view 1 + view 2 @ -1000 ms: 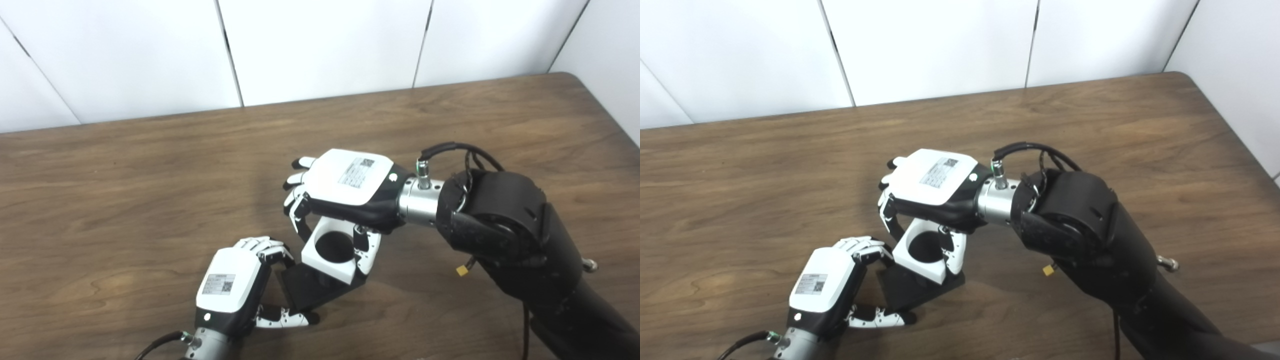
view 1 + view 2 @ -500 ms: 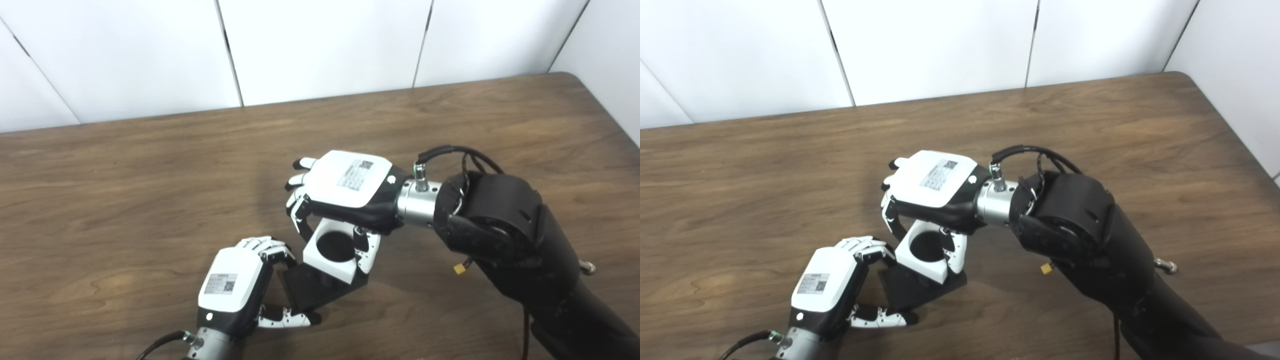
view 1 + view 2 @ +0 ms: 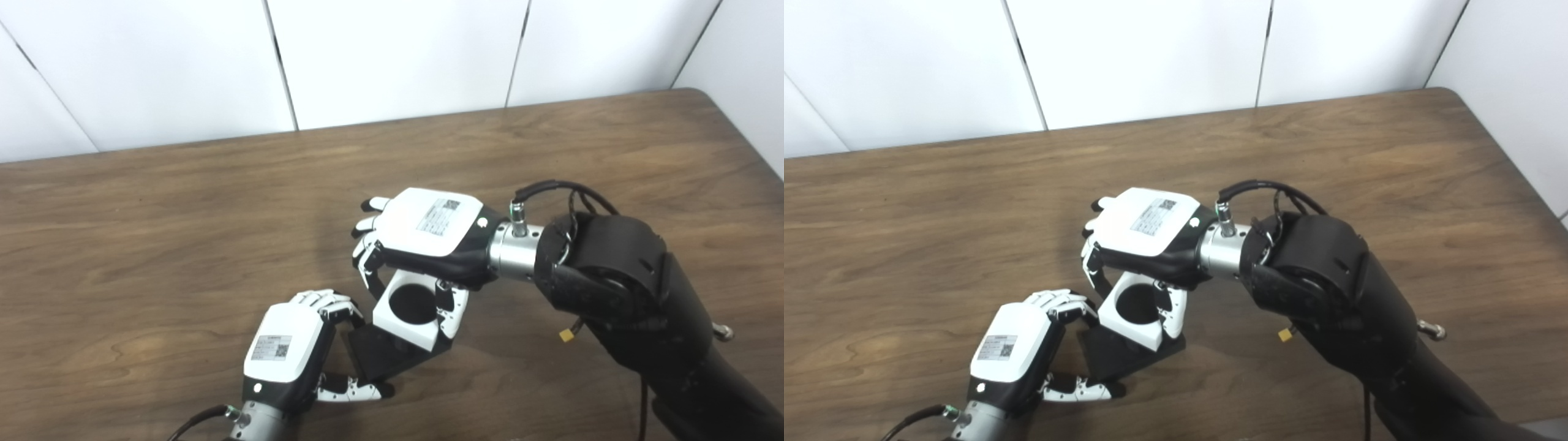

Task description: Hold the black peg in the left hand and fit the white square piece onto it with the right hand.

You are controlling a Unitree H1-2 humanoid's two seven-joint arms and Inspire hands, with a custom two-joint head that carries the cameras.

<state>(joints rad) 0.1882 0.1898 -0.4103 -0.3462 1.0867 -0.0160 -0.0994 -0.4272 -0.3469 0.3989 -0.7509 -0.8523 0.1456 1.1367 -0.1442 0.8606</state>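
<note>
Right hand (image 3: 432, 236) grips the white square piece (image 3: 407, 312), a block with a round hole, above the black peg base (image 3: 383, 355) clasped by left hand (image 3: 288, 352).

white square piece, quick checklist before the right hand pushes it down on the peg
1. Right hand grips white square piece: ok.
2. Left hand steadies black peg base: ok.
3. Piece's round hole sits over the base: ok.
4. Hole centred on the peg shaft: cannot tell, shaft hidden.
5. Piece level: not ok, it looks tilted.
6. Peg base flat on table: cannot tell.
</note>
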